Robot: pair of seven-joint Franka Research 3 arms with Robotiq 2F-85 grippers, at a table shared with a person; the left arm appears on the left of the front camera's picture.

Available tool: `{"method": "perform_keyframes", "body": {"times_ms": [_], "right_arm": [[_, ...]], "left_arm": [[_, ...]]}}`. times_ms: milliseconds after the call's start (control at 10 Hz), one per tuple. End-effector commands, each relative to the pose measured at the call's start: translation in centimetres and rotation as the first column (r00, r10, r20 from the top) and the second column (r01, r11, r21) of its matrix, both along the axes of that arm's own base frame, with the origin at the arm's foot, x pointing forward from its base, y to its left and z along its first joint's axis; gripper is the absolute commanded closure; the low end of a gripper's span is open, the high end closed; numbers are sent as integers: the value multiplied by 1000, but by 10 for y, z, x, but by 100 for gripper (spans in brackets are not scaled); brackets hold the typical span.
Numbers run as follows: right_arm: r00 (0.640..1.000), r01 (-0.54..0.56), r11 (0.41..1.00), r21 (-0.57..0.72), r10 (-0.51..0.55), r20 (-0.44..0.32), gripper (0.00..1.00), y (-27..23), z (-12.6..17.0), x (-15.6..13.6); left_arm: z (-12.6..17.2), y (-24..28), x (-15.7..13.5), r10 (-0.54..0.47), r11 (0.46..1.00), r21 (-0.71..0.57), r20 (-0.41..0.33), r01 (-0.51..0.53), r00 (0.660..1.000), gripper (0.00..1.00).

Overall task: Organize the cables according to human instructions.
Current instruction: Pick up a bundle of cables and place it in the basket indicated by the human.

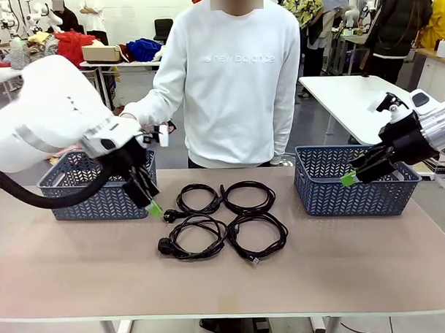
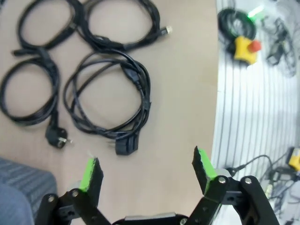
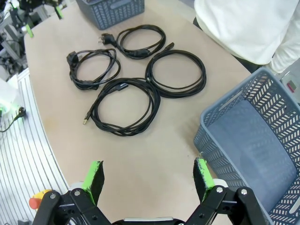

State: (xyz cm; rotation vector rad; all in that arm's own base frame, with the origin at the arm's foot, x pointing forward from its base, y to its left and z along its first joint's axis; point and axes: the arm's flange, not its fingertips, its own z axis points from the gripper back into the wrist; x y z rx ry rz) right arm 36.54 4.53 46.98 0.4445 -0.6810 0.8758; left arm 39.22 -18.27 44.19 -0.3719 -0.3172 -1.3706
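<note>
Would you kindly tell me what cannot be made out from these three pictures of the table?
Front view: the left arm covers part of the left basket; its inside is hidden.
Left wrist view: the top edge cuts off the upper-left cable and the upper-right cable.
Right wrist view: the right and bottom edges cut off the right basket.
Front view: the near cable's slim connector is too small to identify.

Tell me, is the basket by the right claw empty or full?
Empty: the basket shows a bare floor; all four cables lie on the table.
</note>
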Motion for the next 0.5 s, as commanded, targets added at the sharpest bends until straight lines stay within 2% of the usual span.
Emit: {"method": "perform_keyframes", "body": {"times_ms": [0,400], "right_arm": [[1000,-22,1000,19,22,20,0,-2,-2,5],[1000,-22,1000,19,22,20,0,-2,-2,5]], "left_arm": [[-12,-16,5,-61,997,44,55,59,997,0],[-39,-38,-3,-110,990,96,85,102,990,0]]}}
